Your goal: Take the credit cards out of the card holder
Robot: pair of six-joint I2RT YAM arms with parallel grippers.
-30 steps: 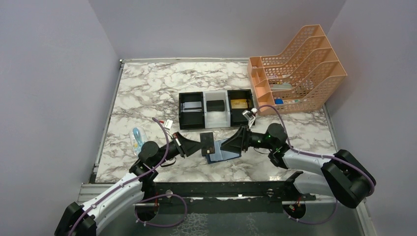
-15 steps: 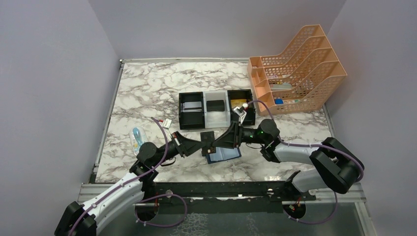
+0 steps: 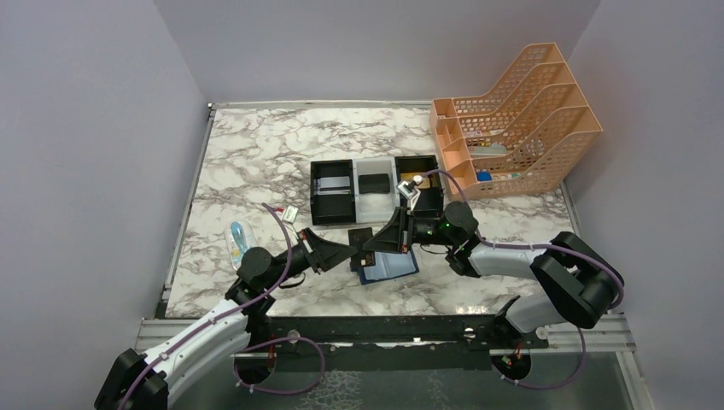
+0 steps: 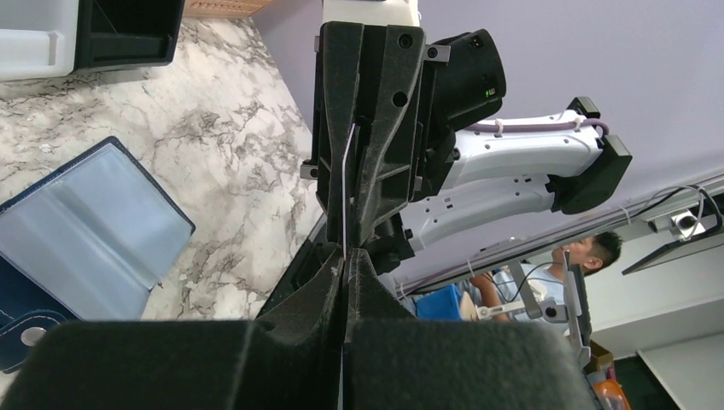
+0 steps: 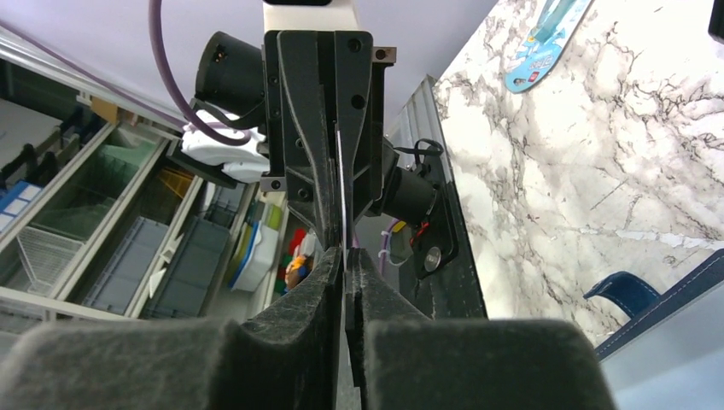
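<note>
Hand-over of one card in mid-air, read from left to right.

At far left a blue packet (image 3: 238, 240) lies on the marbled surface (image 3: 256, 154). The left hand (image 3: 345, 254) is clamped on one edge of a dark card (image 3: 359, 241). The card is lifted clear of the surface, just above the holder's far edge. The right hand (image 3: 376, 245) meets it from the other side. In both wrist views its fingers appear pressed together on the opposite edge, so the card is pinched by both hands at once and bows slightly between them.

Below them the holder (image 3: 391, 266) lies open and flat. The pockets that show look empty, which suggests extraction is near its end.

Step in hand: transfer of the withdrawn card. The next move probably calls for one hand to let go while the other keeps its grip, then for the card to be carried to the trays (image 3: 354, 175) behind.

Count:
- Hands: two.
- Holder: one.
- Trays: three, in the order black, white, black.
- Cards: four seen, namely the held one, a grey card (image 3: 335, 183) in the left tray, a black card (image 3: 374, 182) in the white one and a yellow card in the third. The right wrist only partly hides the third tray's contents.
- Rack: one peach rack (image 3: 521, 111) at far right.
</note>
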